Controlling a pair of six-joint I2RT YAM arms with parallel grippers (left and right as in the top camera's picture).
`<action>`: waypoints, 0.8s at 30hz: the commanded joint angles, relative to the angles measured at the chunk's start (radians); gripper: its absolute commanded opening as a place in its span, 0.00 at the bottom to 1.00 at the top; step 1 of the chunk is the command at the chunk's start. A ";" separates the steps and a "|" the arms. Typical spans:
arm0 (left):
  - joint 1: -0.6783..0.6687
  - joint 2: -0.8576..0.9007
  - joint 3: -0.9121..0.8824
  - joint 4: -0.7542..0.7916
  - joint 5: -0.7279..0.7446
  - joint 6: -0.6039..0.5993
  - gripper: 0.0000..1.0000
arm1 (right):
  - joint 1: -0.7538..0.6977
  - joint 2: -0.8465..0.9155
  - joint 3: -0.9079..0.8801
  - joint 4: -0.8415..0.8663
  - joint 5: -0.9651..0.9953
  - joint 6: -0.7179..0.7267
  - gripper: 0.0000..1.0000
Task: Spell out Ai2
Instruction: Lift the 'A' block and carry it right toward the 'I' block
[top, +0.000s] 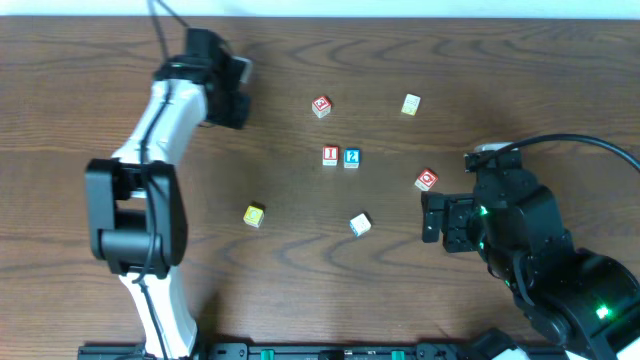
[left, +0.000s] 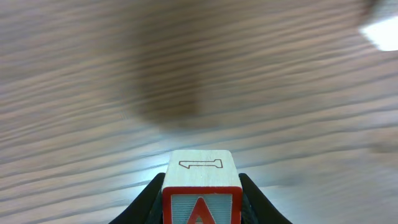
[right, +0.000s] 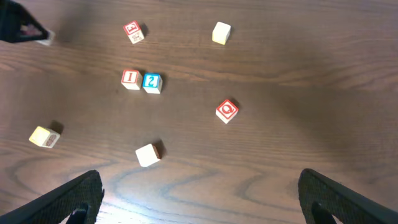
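Overhead: the I block (top: 330, 155) and 2 block (top: 351, 157) sit close together mid-table. The left gripper (top: 238, 78) hovers at ten o'clock from them, the right gripper (top: 432, 218) at four o'clock. No container shows anywhere.

Left wrist: the jaws clamp the A block (left: 200, 177), seemingly clear of the table (left: 93, 74). It should land at nine o'clock of the I block, flush, lowered straight down so the pair isn't nudged.

Right wrist: its jaws gape wide, empty

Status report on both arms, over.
Left tool shut on A block. Right tool open, empty. I block and 2 block side by side. Nothing between A block and them.
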 joint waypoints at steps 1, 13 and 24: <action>-0.069 0.009 0.016 -0.003 0.001 -0.105 0.20 | -0.004 -0.004 -0.001 -0.002 0.014 -0.013 0.99; -0.268 0.009 0.016 -0.084 -0.016 -0.238 0.18 | -0.004 -0.004 -0.001 -0.002 0.014 -0.013 0.99; -0.331 0.021 0.008 -0.086 -0.131 -0.427 0.16 | -0.004 -0.004 -0.001 -0.002 0.014 -0.013 0.99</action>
